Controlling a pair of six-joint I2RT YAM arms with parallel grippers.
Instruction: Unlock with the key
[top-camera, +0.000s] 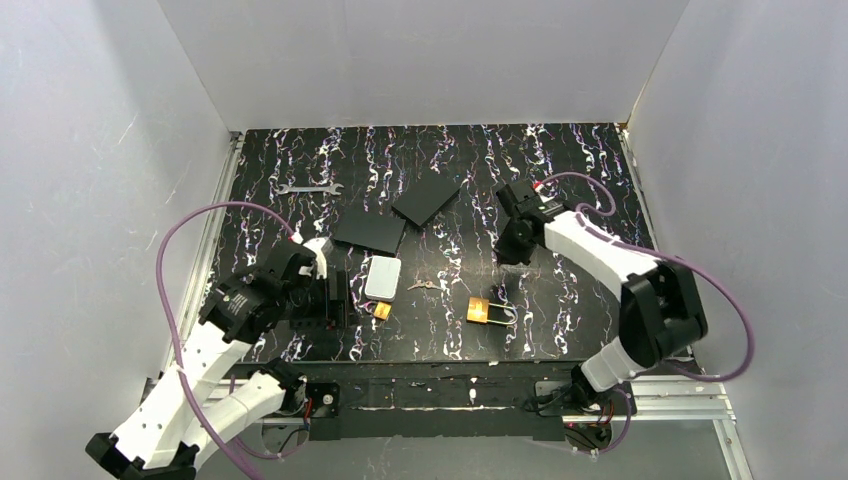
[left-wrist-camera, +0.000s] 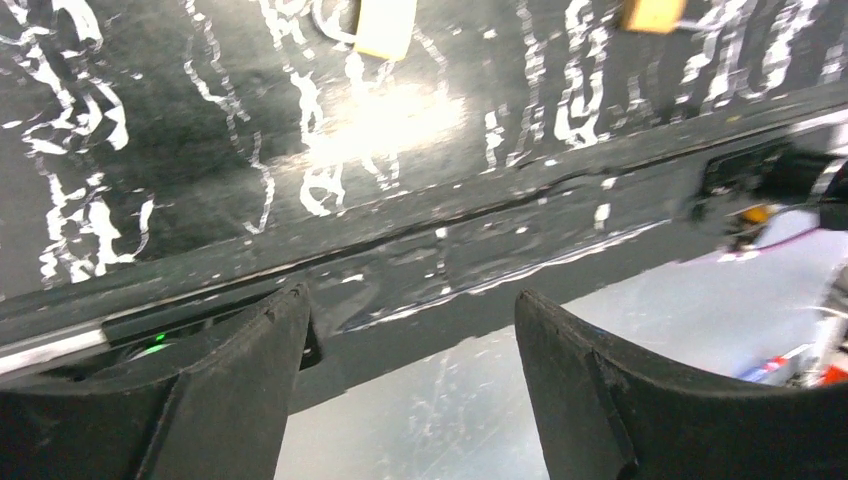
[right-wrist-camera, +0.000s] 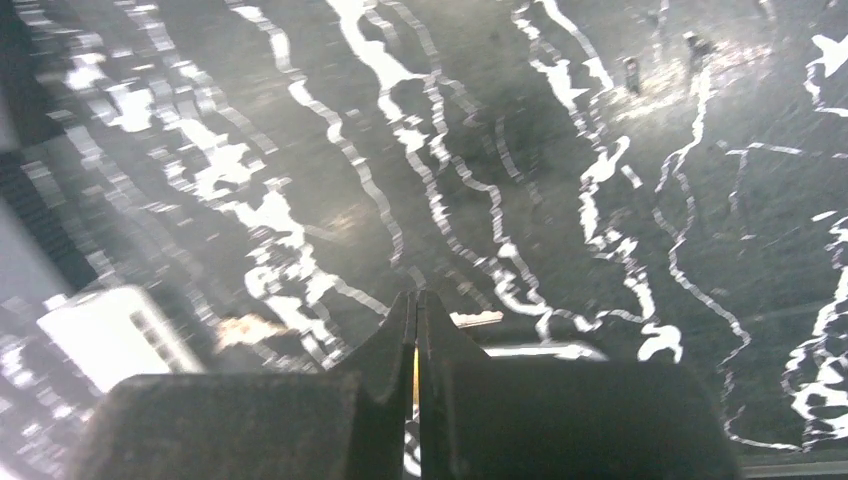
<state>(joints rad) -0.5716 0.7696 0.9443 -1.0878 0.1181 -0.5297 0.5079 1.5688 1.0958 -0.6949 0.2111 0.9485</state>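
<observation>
1. Step in hand: I judge this to be the carry. A small key is picked up, and the lock is not touched.
2. Another key (top-camera: 424, 285) lies flat on the tabletop (top-camera: 580, 170) near centre. Its long axis runs roughly along the 9–3 o'clock line. It is too small for me to tell which end is the blade.
3. The padlock (top-camera: 485, 312) lies at about 4 o'clock from the key, near but apart. Its gold body is on the 9 o'clock side and its shackle points toward 3 o'clock.
4. My right end effector (top-camera: 510, 252) hovers at about 2 o'clock from the key on the table. Its wrist view shows the fingers pressed together with a thin key between them (right-wrist-camera: 417, 300).
5. My left end effector (top-camera: 338, 300) sits at 9 o'clock from the key on the table, beside a white box (top-camera: 382, 277). Its fingers are apart and empty (left-wrist-camera: 410, 310).
6. A smaller gold block (top-camera: 382, 310), possibly a second lock, lies just below the box.
7. Next move, as I judge it: keep the right fingers closed on the key and carry it on. The left arm is clear of the padlock body.
</observation>
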